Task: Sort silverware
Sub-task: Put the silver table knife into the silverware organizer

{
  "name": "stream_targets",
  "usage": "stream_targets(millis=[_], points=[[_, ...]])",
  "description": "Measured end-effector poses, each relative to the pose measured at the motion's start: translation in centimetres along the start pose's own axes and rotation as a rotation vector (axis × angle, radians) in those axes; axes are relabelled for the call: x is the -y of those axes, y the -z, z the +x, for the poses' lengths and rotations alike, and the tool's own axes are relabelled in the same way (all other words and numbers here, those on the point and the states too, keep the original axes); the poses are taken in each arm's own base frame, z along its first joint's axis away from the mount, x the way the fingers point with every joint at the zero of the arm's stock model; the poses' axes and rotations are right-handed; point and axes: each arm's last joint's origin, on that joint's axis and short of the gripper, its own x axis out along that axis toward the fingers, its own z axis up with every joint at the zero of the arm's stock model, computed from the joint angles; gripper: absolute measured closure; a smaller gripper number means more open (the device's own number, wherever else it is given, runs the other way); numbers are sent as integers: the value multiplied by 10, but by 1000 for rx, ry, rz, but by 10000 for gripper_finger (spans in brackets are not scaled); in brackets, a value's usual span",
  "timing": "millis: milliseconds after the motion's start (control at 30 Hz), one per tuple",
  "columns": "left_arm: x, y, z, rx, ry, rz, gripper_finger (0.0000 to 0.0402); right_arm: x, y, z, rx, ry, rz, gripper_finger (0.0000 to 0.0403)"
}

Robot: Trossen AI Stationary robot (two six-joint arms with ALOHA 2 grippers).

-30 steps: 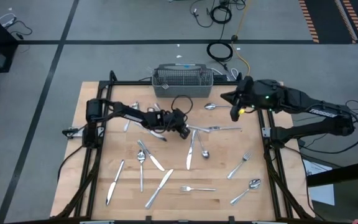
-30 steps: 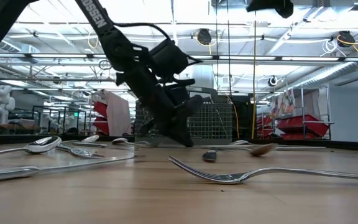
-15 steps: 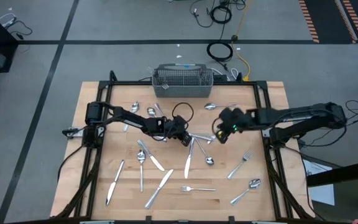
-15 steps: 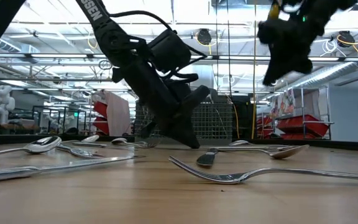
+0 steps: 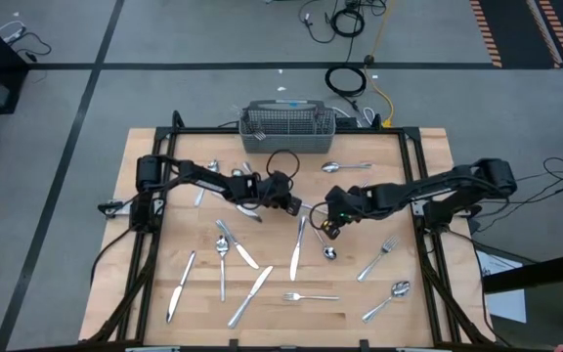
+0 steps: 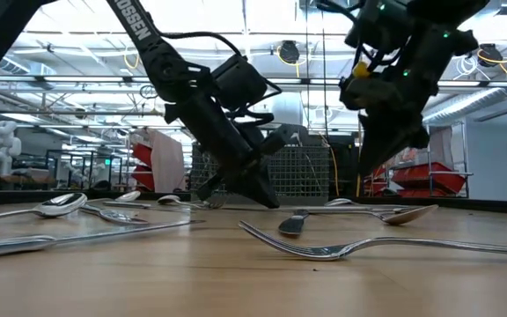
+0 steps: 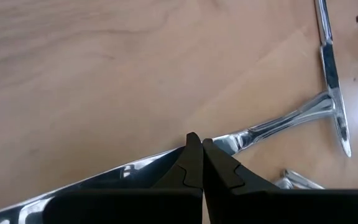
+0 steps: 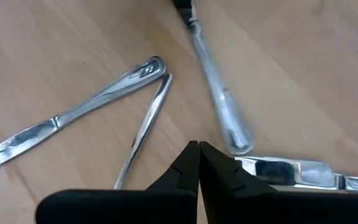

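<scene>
Across the wooden desk [image 5: 399, 328] lies scattered silverware [image 5: 262, 279]: knives, forks, spoons, most toward the middle and near edge. Left end effector [image 5: 291, 206] low at desk centre, fingers pressed together, gripping nothing, tips over a knife [image 7: 278, 127]. Right end effector [image 5: 332, 227] just beside it, likewise closed and empty. Wire-mesh basket [image 5: 287, 127] at far edge.

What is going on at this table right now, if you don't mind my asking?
Two robot arms are sorting silverware that lies scattered over a wooden table, with a wire basket at the far edge. Both pincers are shut and low over the middle of the table. The left pincer is down at a knife, while the right pincer hovers close by over a knife and a spoon. Neither has lifted anything.
</scene>
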Motion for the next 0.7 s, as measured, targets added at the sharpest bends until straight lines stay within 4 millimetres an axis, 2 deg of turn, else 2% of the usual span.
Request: stream_targets(millis=[400,700], points=[[-1,-4,1,19,17,-51,402,19,-16,10,-20,5,60,403],[0,-4,1,29,24,-51,402,21,-16,10,-35,8,44,403]])
